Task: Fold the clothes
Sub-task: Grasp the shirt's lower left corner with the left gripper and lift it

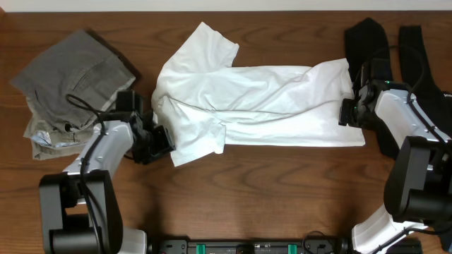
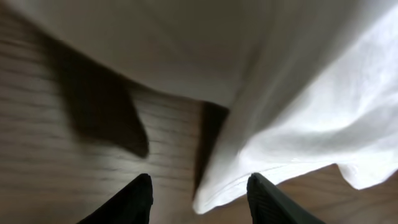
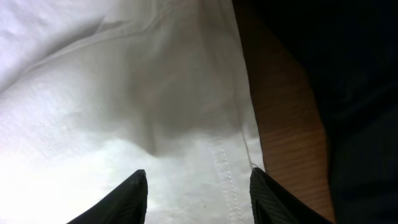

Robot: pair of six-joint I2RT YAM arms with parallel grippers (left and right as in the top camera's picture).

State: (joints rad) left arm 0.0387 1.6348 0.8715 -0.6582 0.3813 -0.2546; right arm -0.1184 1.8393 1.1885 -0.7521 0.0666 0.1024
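The white T-shirt (image 1: 261,99) lies stretched across the middle of the table, with one sleeve (image 1: 212,42) pointing to the back and another (image 1: 201,144) to the front left. My left gripper (image 1: 161,137) is low at the shirt's left end beside the front sleeve. In the left wrist view it (image 2: 199,180) is open, with a hemmed white edge (image 2: 217,193) lying between its fingers. My right gripper (image 1: 347,111) sits at the shirt's right hem. In the right wrist view it (image 3: 198,174) is open over the stitched hem (image 3: 224,174).
Grey trousers (image 1: 78,70) are piled at the back left on top of a khaki pair (image 1: 46,141). A long black garment (image 1: 367,39) lies at the back right, close behind my right arm. Bare wooden table (image 1: 268,190) runs along the front.
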